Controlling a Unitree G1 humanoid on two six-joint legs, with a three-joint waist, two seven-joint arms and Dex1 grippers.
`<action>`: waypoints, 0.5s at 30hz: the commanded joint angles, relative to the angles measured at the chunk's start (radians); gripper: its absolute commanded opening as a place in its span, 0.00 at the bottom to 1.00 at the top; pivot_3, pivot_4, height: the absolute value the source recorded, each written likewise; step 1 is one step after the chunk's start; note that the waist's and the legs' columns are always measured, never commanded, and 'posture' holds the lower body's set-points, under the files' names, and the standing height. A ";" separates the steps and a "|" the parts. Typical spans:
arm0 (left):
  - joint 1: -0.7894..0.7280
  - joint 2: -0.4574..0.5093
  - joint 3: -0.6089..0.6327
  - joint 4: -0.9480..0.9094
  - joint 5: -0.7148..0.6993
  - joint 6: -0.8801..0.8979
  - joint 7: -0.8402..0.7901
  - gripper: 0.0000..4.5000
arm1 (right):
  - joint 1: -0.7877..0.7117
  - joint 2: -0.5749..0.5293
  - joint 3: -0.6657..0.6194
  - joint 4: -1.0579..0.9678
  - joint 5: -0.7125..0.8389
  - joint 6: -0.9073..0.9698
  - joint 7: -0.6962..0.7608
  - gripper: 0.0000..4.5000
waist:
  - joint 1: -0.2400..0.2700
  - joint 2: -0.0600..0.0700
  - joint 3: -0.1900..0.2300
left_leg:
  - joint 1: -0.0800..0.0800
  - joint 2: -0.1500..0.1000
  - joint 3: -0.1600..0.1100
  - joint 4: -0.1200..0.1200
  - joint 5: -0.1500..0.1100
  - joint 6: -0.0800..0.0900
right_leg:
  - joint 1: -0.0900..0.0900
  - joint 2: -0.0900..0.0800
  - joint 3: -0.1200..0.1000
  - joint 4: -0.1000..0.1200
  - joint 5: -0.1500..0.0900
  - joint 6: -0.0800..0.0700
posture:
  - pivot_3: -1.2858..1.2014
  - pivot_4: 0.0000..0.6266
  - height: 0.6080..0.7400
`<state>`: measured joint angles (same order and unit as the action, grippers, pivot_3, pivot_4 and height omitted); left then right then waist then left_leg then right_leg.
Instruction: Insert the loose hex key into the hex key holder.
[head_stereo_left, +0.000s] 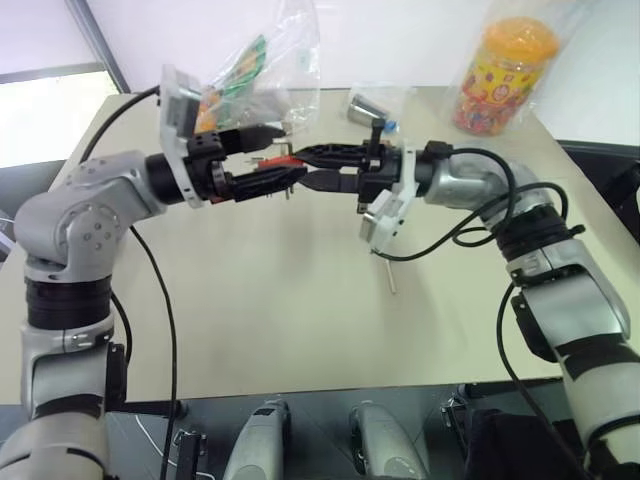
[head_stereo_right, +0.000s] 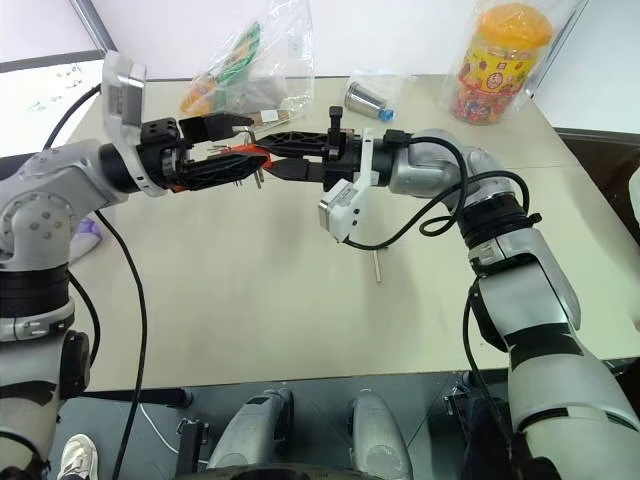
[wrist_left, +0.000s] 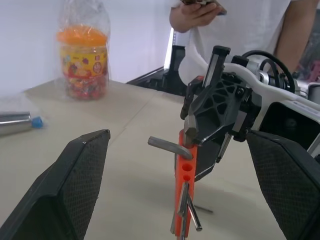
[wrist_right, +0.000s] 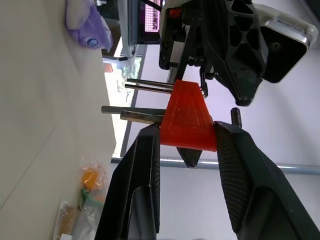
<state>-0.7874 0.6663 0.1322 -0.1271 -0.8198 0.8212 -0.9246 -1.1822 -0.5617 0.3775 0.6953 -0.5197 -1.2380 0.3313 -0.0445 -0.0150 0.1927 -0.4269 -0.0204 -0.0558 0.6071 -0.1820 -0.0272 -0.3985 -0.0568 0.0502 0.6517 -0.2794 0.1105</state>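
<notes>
The red-orange hex key holder hangs in the air above the table, with several dark keys sticking out of it. My right gripper points left and is shut on the holder, one finger pressed on each side. From the other side my left gripper points right and stands open. Its wide-spread fingers flank the holder without touching it. A bent key sits in the holder's top hole. The loose hex key, a thin grey rod, lies on the table below my right wrist.
At the table's back stand a candy jar in a plastic bag, a silver cylinder with a blue cap and a clear bag of snacks. A person stands beyond the table. The beige table ends close to me.
</notes>
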 joint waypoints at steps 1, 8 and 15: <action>0.007 0.015 0.028 -0.041 -0.023 0.006 -0.005 1.00 | -0.053 -0.011 -0.018 0.003 0.042 -0.016 0.007 0.22 | 0.000 0.000 0.000 | 0.000 0.000 0.000 0.000 0.000 0.000 | 0.000 0.000 0.000 0.000 0.000 0.000 | 0.52 0.24 1.00; 0.023 0.016 0.028 -0.046 -0.019 0.007 -0.004 1.00 | -0.072 -0.011 -0.019 0.022 0.047 -0.031 0.017 0.22 | 0.001 0.000 0.000 | 0.000 0.000 0.000 0.000 0.000 0.000 | 0.000 0.000 0.000 0.000 0.000 0.000 | 0.52 0.24 1.00; 0.015 0.011 0.031 -0.044 -0.021 0.010 0.002 1.00 | -0.071 -0.004 -0.019 0.016 0.064 -0.024 0.032 0.22 | 0.000 0.000 0.000 | 0.000 0.000 0.000 0.000 0.000 0.000 | 0.000 0.000 0.000 0.000 0.000 0.000 | 0.52 0.24 1.00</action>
<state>-0.7574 0.6677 0.1328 -0.1401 -0.8202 0.8380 -0.9218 -1.2204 -0.5653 0.3777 0.7298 -0.4884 -1.2621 0.3639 -0.0442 -0.0148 0.1929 -0.4269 -0.0204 -0.0560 0.6071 -0.1819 -0.0273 -0.3984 -0.0569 0.0501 0.6517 -0.2794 0.1104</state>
